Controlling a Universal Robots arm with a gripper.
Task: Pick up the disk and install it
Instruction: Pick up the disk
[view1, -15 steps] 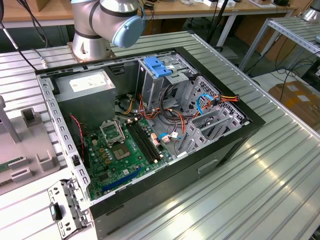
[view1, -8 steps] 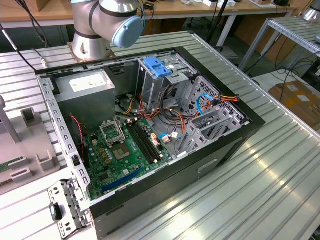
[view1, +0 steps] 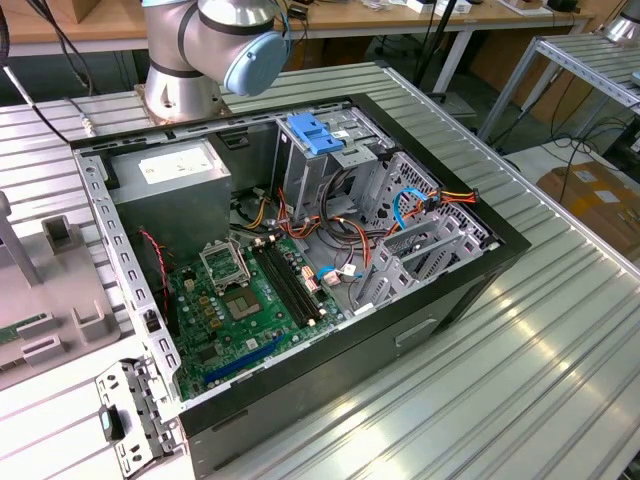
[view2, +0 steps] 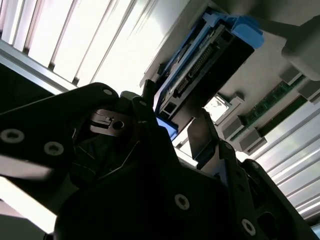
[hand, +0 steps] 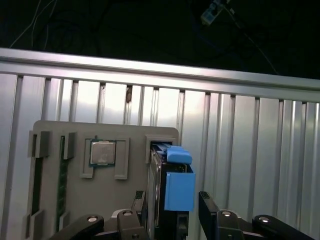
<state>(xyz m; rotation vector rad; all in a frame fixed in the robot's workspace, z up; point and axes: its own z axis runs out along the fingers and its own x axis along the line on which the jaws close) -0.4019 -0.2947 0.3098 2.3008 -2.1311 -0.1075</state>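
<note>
Disk (hand: 172, 180) stands on edge in a slot of the grey fixture plate (hand: 75, 150), next to a processor chip (hand: 102, 152). Your end effector (hand: 173, 197) straddles it, fingers apart, with a thin gap showing beside the blue rail. The plate lies on the ribbed counter (hand: 250, 150). The open computer case (view1: 300, 250) rests on that counter in the exterior view.

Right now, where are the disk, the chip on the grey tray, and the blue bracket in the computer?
disk (hand: 178, 192), first wrist view, on its blue side rail.
chip (hand: 102, 152), first wrist view, middle of its metal lid.
blue bracket (view1: 314, 134), exterior view, middle of its top face.
</note>
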